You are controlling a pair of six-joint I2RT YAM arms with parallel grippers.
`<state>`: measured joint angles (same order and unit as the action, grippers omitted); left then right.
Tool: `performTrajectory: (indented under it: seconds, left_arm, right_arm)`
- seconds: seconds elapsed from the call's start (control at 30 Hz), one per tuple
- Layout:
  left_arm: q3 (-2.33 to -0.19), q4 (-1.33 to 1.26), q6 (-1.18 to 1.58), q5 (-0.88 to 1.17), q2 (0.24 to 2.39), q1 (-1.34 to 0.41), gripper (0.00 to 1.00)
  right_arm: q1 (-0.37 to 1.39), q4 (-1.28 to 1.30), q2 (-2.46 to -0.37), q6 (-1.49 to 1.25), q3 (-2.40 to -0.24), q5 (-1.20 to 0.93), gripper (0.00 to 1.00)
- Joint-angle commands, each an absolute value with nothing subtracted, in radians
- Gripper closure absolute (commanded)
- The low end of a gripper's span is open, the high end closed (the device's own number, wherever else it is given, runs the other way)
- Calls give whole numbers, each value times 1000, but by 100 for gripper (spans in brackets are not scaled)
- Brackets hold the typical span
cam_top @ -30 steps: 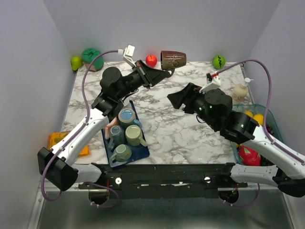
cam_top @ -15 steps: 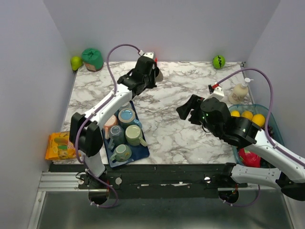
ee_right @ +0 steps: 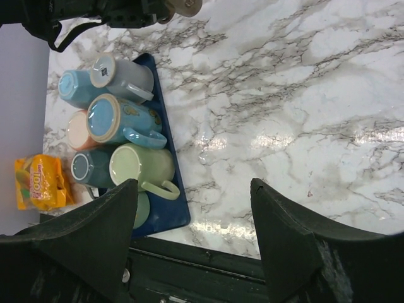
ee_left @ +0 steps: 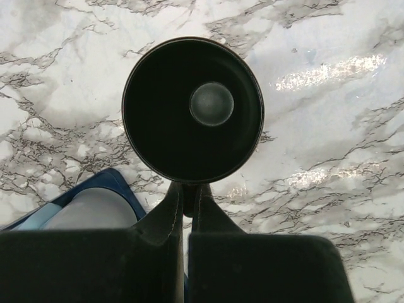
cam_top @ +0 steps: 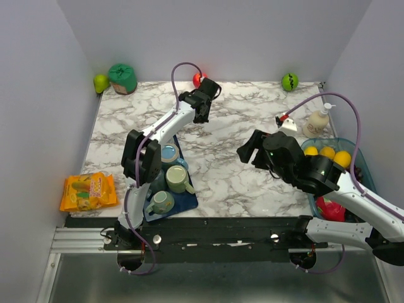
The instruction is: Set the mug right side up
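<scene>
In the left wrist view the dark brown mug [ee_left: 192, 110] is seen from straight above, mouth up, its dark inside and round bottom showing. My left gripper [ee_left: 188, 199] is shut on its handle, over the marble table beside the blue tray's corner [ee_left: 107, 180]. I cannot tell whether the mug rests on the table. In the top view the left gripper [cam_top: 203, 101] is at the back centre and hides the mug. My right gripper [cam_top: 247, 150] is open and empty above the table's right centre; in its own wrist view [ee_right: 196, 189] its jaws stand wide apart.
A blue tray [cam_top: 188, 203] with several mugs lies at the front left. An orange snack bag [cam_top: 88, 191] lies left of it. A red apple [cam_top: 198, 78], green ball [cam_top: 290, 81] and green toys [cam_top: 122, 77] line the back. A soap bottle [cam_top: 317, 120] and fruit bin [cam_top: 334, 158] stand right.
The left arm has lowered the mug, turning it from lying sideways in the air to mouth up. The right gripper has drawn slightly right.
</scene>
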<state>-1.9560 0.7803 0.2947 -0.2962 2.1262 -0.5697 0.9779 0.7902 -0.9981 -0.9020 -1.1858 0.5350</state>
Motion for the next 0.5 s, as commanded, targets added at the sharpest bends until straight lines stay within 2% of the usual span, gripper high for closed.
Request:
performTrajectory:
  seconds: [0.0,0.47]
  left_arm:
    - [-1973,790,275,-339,2146,-571,100]
    - [-1825,661,296,-319,2149,-571,99]
  right_arm:
    - [976,828,-985,-923,-1170,566,21]
    - [976,853,-979,-925,-1172,560,20]
